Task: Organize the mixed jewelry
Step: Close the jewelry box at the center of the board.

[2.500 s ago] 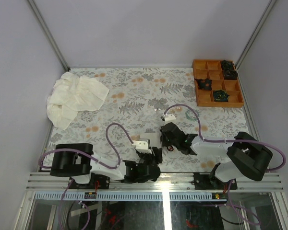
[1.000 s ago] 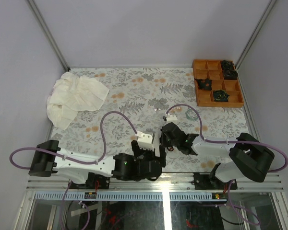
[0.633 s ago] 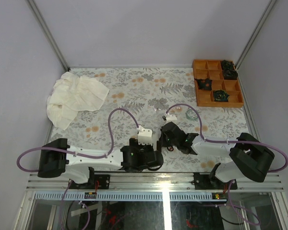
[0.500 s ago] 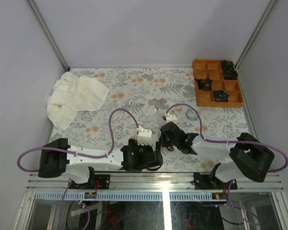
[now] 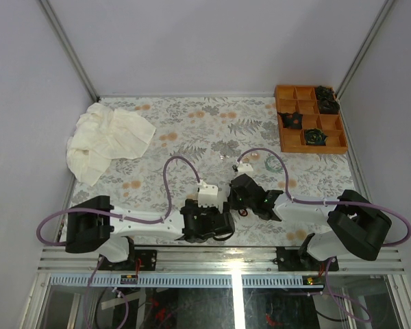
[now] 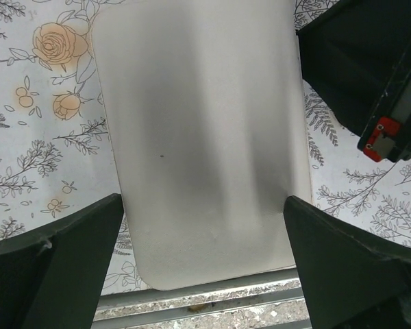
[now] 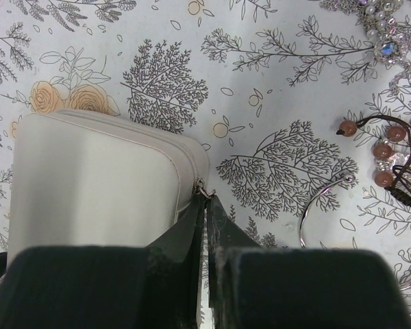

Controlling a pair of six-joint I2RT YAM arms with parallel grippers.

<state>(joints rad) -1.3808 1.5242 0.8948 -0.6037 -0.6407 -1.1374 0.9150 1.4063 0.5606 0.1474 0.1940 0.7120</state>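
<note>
A beige jewelry box (image 6: 198,137) lies at the table's near edge. My left gripper (image 6: 203,200) is open, with one finger on each side of the box's near end. My right gripper (image 7: 205,200) is shut on the box's small metal zipper pull (image 7: 204,191) at a corner of the box (image 7: 96,178). In the top view both grippers, left (image 5: 216,223) and right (image 5: 234,200), cover the box. Mixed jewelry lies to the right: a brown-pink beaded bracelet (image 7: 385,147), a thin silvery hoop (image 7: 314,209), a pearly piece (image 7: 383,31) and a pale teal ring (image 5: 272,164).
An orange compartment tray (image 5: 285,140) with dark rosette items stands at the back right. A crumpled white cloth (image 5: 106,140) lies at the back left. The metal rail (image 6: 212,301) of the table edge runs just below the box. My right arm's black body (image 6: 370,62) is close beside the box.
The left arm's rear links have swung out to the left and partly back, while its gripper has settled over the box. The right gripper has barely moved.
</note>
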